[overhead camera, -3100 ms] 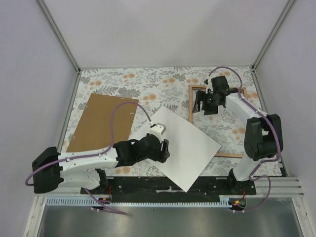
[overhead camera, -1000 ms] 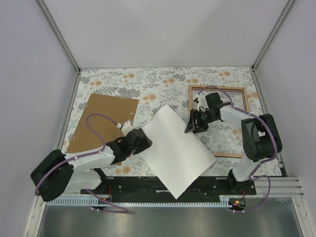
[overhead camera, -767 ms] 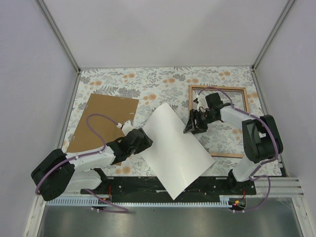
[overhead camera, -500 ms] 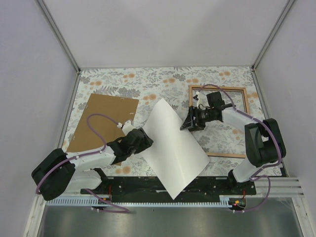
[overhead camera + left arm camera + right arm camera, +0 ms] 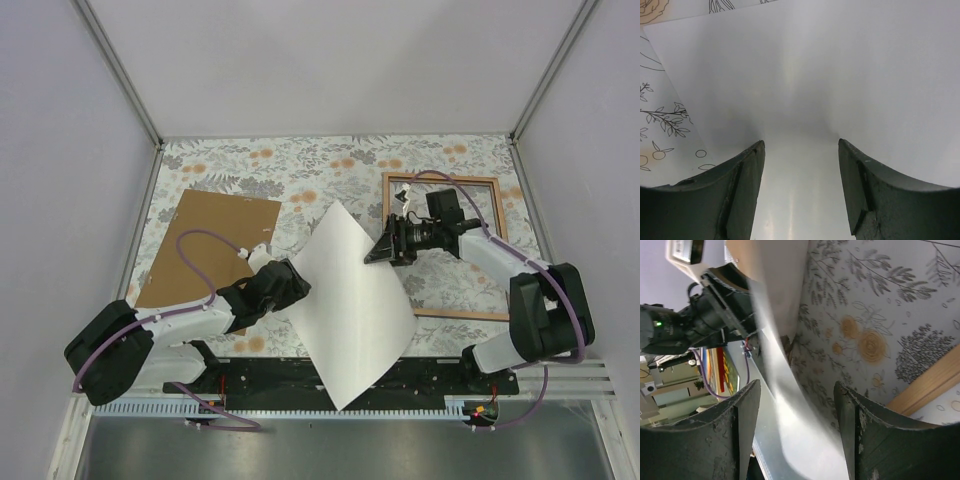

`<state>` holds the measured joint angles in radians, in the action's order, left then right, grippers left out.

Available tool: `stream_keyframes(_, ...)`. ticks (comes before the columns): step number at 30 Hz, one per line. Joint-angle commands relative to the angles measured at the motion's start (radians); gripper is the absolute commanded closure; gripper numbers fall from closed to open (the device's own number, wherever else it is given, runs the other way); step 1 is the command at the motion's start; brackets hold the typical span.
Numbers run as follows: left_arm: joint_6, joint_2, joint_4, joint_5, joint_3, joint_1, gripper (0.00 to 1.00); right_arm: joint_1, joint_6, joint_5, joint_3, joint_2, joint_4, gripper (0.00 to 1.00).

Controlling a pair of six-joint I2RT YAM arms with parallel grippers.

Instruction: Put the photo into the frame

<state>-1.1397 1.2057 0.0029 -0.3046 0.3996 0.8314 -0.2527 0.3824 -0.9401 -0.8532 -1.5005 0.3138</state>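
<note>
The photo (image 5: 355,310) lies white side up at the middle front of the table, turned diagonally, and its right part looks raised. My left gripper (image 5: 293,283) is at its left edge, open, and the white sheet (image 5: 840,75) fills the space under and between the fingers (image 5: 800,142). My right gripper (image 5: 380,252) is turned sideways at the photo's upper right edge, open, and the blurred sheet edge (image 5: 790,405) runs between its jaws (image 5: 797,385). The frame (image 5: 445,178) lies wood side up at the right; a strip of it shows in the right wrist view (image 5: 925,385).
The brown backing panel (image 5: 215,245) lies flat at the left, behind my left arm. The floral table cover (image 5: 300,170) is ringed by white walls and metal posts. The black base rail (image 5: 270,375) runs along the front edge.
My right gripper has left the frame's corner, turned sideways and come to the photo's right edge. The photo has turned more upright and looks narrower. My left gripper has moved to its left edge.
</note>
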Motion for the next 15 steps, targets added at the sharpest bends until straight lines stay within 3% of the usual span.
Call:
stream_keyframes(1, 0.046, 0.025, -0.05, -0.004, -0.011, -0.003, 0.32, -0.003, 0.042, -0.068, 0.008, 0.068, -0.045, 0.32)
stream_keyframes(10, 0.049, 0.026, -0.046, -0.001, -0.008, -0.002, 0.32, -0.005, 0.076, -0.048, 0.045, 0.125, -0.036, 0.35)
stream_keyframes(15, 0.058, 0.02, -0.04, -0.002, -0.002, -0.003, 0.32, -0.007, 0.038, 0.062, 0.028, 0.065, 0.03, 0.48)
